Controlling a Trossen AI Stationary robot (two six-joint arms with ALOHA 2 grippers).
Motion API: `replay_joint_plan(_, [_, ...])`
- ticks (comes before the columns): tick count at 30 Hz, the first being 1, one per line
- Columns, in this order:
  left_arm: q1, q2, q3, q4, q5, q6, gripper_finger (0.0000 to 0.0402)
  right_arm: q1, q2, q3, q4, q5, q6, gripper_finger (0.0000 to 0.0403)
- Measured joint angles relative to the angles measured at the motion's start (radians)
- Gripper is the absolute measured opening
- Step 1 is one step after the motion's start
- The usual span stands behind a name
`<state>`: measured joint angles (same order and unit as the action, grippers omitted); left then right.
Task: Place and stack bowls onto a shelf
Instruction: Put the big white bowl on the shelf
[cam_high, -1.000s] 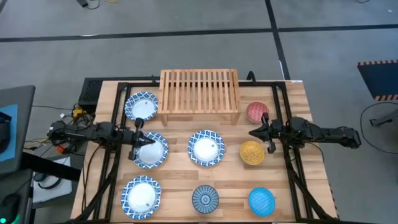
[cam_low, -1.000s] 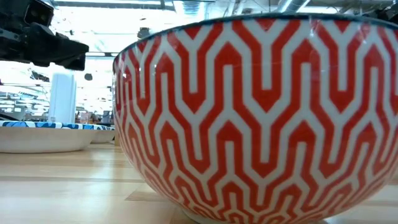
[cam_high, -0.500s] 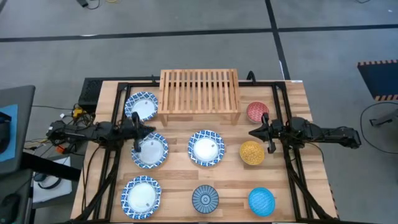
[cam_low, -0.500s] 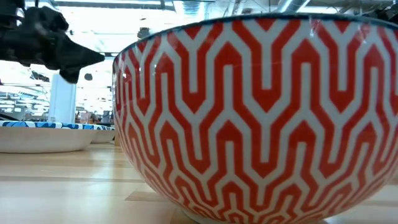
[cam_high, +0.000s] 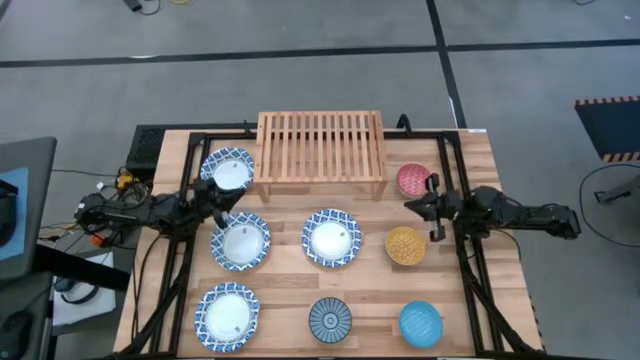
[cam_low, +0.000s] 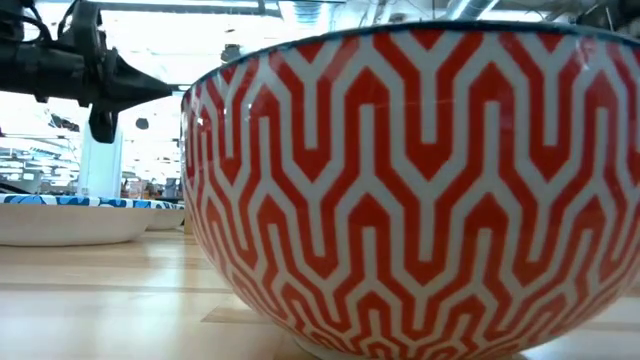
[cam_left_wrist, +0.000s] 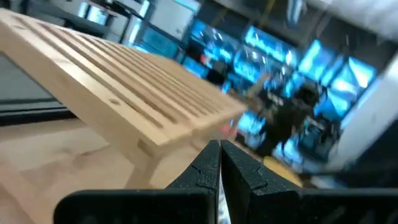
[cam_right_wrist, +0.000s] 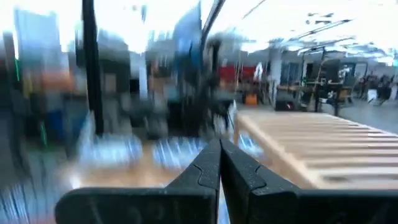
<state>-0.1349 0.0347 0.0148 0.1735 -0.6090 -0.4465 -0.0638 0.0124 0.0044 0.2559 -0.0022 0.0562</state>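
The light-wood slatted shelf (cam_high: 320, 150) stands at the table's far middle on short legs, also in the left wrist view (cam_left_wrist: 118, 99). Wide blue-and-white bowls sit on the planks (cam_high: 229, 170), (cam_high: 241, 242), (cam_high: 332, 238), (cam_high: 227, 315). Smaller bowls sit to the right and near: red (cam_high: 414, 180), yellow (cam_high: 405, 245), blue-striped (cam_high: 329, 320), plain blue (cam_high: 421, 324). My left gripper (cam_high: 222, 198) is shut, in the air between the two far-left wide bowls. My right gripper (cam_high: 409, 205) is shut, hovering between the red and yellow bowls.
A bowl wall with a red-and-white zigzag pattern (cam_low: 420, 190) fills the low view, right in front of that camera. Black frame rails (cam_high: 190, 200) run along both table sides. Bare planks lie in front of the shelf (cam_high: 320, 205).
My left gripper has moved from above the middle-left wide bowl toward the table's far edge and now hovers between that bowl and the far-left one. My right gripper has swung slightly toward the far edge, nearer the red bowl. No bowl has moved.
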Motion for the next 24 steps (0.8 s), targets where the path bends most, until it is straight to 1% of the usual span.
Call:
replay_joint_plan(1, [0.000,0.006,0.012,-0.001,-0.001,-0.012,0.0000,-0.008,0.000,0.000,0.051,0.038,0.088,0.0038])
replay_joint_plan(3, [0.000,0.025,0.053,0.001,0.019,-0.014,0.0000,-0.025,-0.001,0.000,0.103,0.161,0.305,0.0038])
replay_joint_plan(6, [0.000,0.087,0.119,0.008,0.056,0.038,0.0000,-0.055,0.000,0.000,0.097,0.416,0.629,0.0038])
replay_joint_plan(7, [0.000,0.116,0.137,0.001,0.061,0.048,0.0000,-0.066,0.000,0.000,0.078,0.486,0.724,0.0038])
replay_joint_plan(8, [0.000,0.150,0.159,-0.004,0.063,0.051,0.0000,-0.076,0.001,0.000,0.052,0.521,0.807,0.0038])
replay_joint_plan(9, [-0.001,0.186,0.182,0.000,0.063,0.051,0.0000,-0.083,0.005,0.001,0.032,0.522,0.867,0.0038])
replay_joint_plan(10, [0.000,0.224,0.205,0.001,0.065,0.045,0.0000,-0.089,0.010,0.001,0.028,0.498,0.902,0.0038])
replay_joint_plan(13, [0.000,0.340,0.268,0.006,0.094,0.019,0.0000,-0.087,0.037,0.014,0.004,0.404,0.969,0.0038])
replay_joint_plan(15, [0.004,0.419,0.314,-0.005,0.112,0.016,0.0001,-0.077,0.068,0.041,0.005,0.379,0.994,0.0037])
replay_joint_plan(19, [0.023,0.553,0.413,-0.031,0.166,0.028,0.0019,-0.038,0.157,0.140,0.008,0.384,0.937,0.0024])
replay_joint_plan(22, [0.035,0.624,0.492,-0.118,0.189,0.031,0.0048,-0.018,0.272,0.231,-0.010,0.420,0.889,0.0019])
replay_joint_plan(24, [0.039,0.662,0.545,-0.184,0.191,0.032,0.0072,-0.011,0.352,0.294,-0.061,0.448,0.872,0.0022])
